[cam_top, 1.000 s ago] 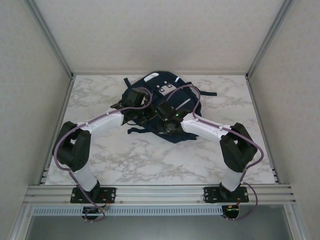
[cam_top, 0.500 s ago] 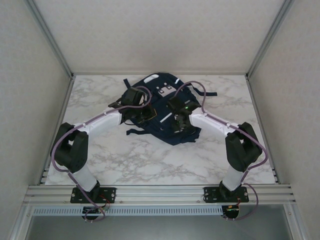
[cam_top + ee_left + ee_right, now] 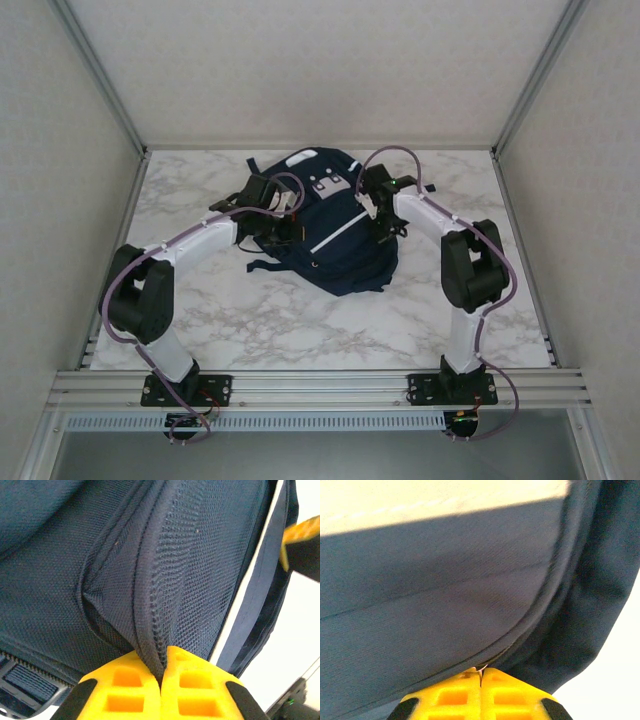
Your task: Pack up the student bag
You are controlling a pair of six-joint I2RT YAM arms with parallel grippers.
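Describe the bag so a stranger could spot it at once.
On the white marble table, look to the far middle, between the white robot arms. The dark navy fabric backpack lies there, the one soft thing, with a thin white stripe and grey patches.

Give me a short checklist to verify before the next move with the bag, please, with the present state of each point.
1. The left gripper is shut on a fold of the student bag: ok.
2. The right gripper is shut at the bag's right edge: ok.
3. The right gripper really holds fabric between its fingers: cannot tell.
4. The bag lies fully on the table, away from its edges: ok.
5. The left arm and the right arm are apart, one at each side of the bag: ok.
6. The bag's compartment is open for packing: cannot tell.
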